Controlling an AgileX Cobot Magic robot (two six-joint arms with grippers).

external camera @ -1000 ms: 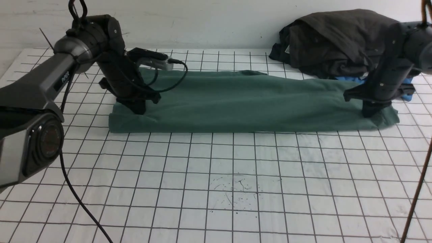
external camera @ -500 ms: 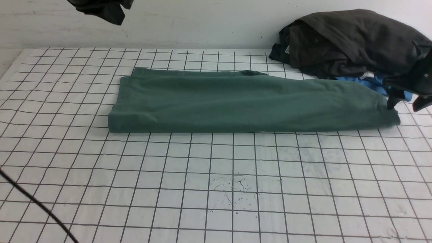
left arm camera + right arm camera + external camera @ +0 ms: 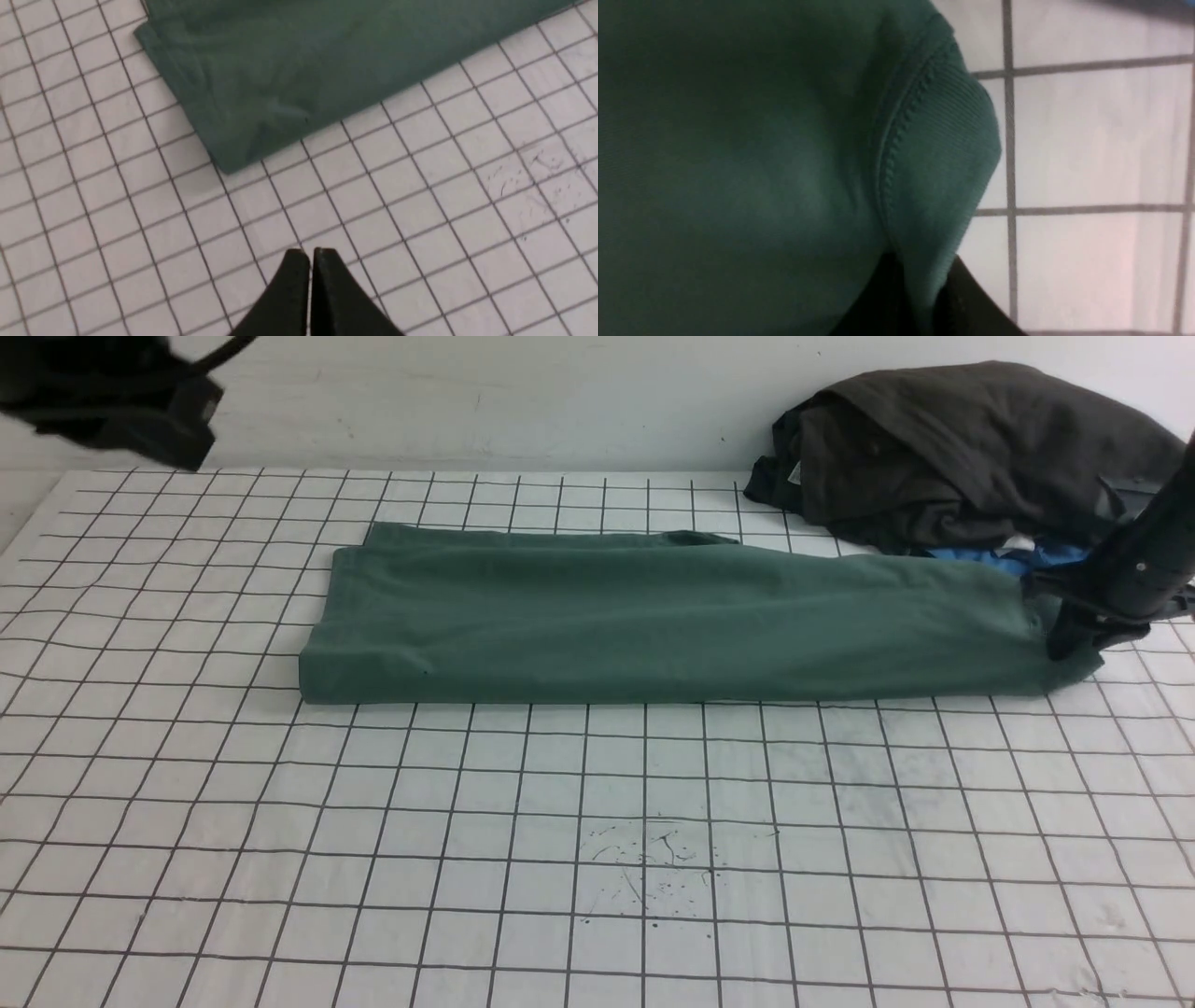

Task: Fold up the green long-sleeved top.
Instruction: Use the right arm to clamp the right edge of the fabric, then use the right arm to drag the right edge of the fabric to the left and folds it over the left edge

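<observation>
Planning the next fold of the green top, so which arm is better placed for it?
Right. The right gripper is pinching the green top at its ribbed right end, while the left gripper hangs shut and empty, off the cloth.

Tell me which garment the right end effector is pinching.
The green long-sleeved top: its ribbed edge is pinched in the right end effector. The dark clothes heap and blue garment lie behind, ungripped.

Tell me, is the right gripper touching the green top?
Touching. The right wrist view shows the right gripper closed on the top, with the top's ribbed edge pinched between the two black fingers.
</observation>
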